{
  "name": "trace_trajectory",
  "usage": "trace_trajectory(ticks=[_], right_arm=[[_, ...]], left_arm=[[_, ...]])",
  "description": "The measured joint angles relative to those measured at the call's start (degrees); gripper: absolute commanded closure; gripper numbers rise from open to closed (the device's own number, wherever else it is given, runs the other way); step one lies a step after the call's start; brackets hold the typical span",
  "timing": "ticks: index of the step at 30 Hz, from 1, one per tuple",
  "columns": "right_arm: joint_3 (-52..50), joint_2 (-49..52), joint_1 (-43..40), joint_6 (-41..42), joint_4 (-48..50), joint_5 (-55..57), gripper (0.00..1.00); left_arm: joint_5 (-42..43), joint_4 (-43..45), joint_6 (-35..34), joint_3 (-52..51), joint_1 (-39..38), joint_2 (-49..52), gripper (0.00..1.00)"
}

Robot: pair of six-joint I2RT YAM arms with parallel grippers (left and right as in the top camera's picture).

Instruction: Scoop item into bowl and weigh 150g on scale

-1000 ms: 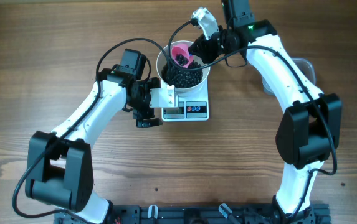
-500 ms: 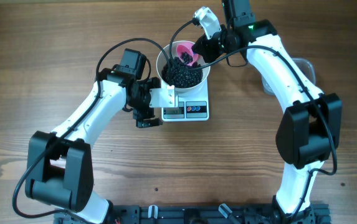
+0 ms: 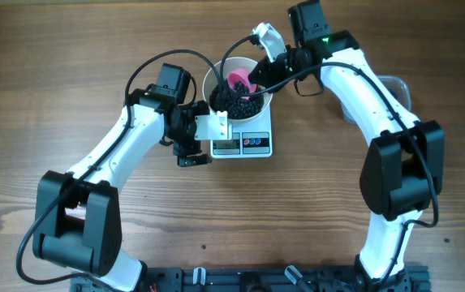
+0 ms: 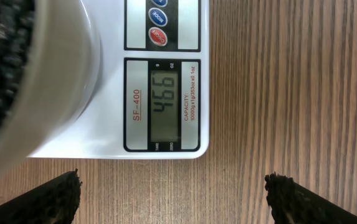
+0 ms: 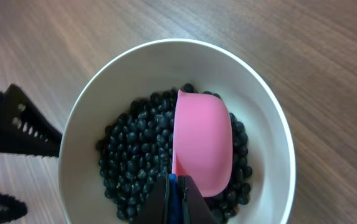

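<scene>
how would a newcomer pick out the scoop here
On the wooden table, find the white scale near the middle; a white bowl of black beans sits on it. The scoop is inside that bowl, the only pink thing in view.

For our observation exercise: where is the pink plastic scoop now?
In the right wrist view, the pink plastic scoop sits inside the round white bowl, right of centre on the shiny black beans, held by the right gripper.

The bowl (image 5: 271, 143) is plain white, the beans (image 5: 134, 162) shiny black, the scoop (image 5: 203, 143) pink. The scale (image 4: 159, 81) is white with a grey display (image 4: 164, 102), 1 red button (image 4: 157, 36) and 2 blue buttons (image 4: 157, 14). The tabletop (image 4: 290, 93) shows brown wood grain.
</scene>
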Motion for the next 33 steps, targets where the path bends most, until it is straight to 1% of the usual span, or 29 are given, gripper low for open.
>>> trace_trajectory(ticks=[7, 10, 13, 19, 22, 33], right_arm=[[0.0, 0.0, -0.1, -0.6, -2.0, -1.0, 0.96], [0.1, -0.2, -0.5, -0.7, -1.9, 2.0, 0.96], [0.0, -0.3, -1.6, -0.7, -1.9, 2.4, 0.96], [0.0, -0.3, -1.8, -1.0, -3.0, -1.1, 0.96], [0.0, -0.3, -1.8, -4.2, -4.5, -1.2, 0.96], [0.0, -0.3, -1.6, -13.6, -4.7, -1.0, 0.96]], left_arm=[[0.0, 0.0, 0.0, 0.0, 0.0, 0.0, 0.0], [0.0, 0.0, 0.0, 0.0, 0.0, 0.0, 0.0], [0.0, 0.0, 0.0, 0.0, 0.0, 0.0, 0.0], [0.0, 0.0, 0.0, 0.0, 0.0, 0.0, 0.0], [0.0, 0.0, 0.0, 0.0, 0.0, 0.0, 0.0], [0.0, 0.0, 0.0, 0.0, 0.0, 0.0, 0.0]])
